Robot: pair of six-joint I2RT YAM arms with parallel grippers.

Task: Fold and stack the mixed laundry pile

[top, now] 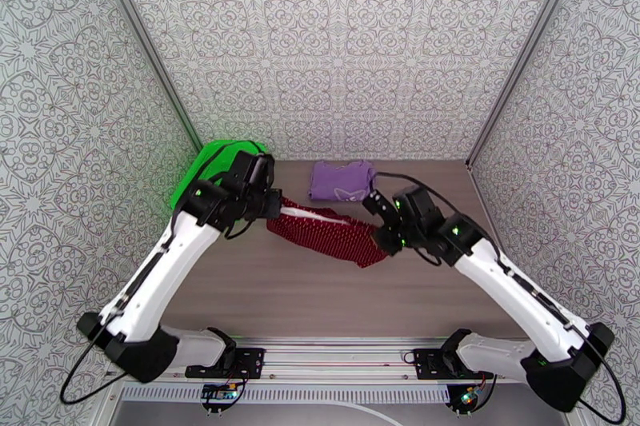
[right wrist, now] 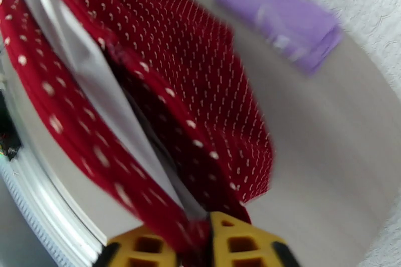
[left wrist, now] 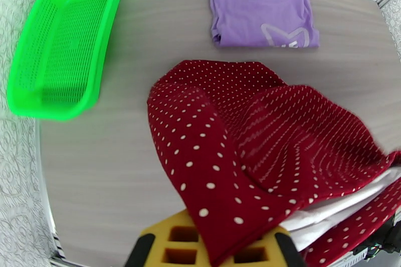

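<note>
The dark red, white-dotted garment with white lining hangs stretched above the table between both grippers. My left gripper is shut on its left end; in the left wrist view the cloth drapes over the yellow fingers. My right gripper is shut on the right end, and the right wrist view has the fabric pinched between its yellow fingers. Behind them, the lavender T-shirt lies folded flat at the back of the table, apart from both grippers.
A bright green mesh basket stands at the back left corner, just behind my left arm. Patterned walls close in the table on three sides. Bare wooden tabletop stretches in front of the garment.
</note>
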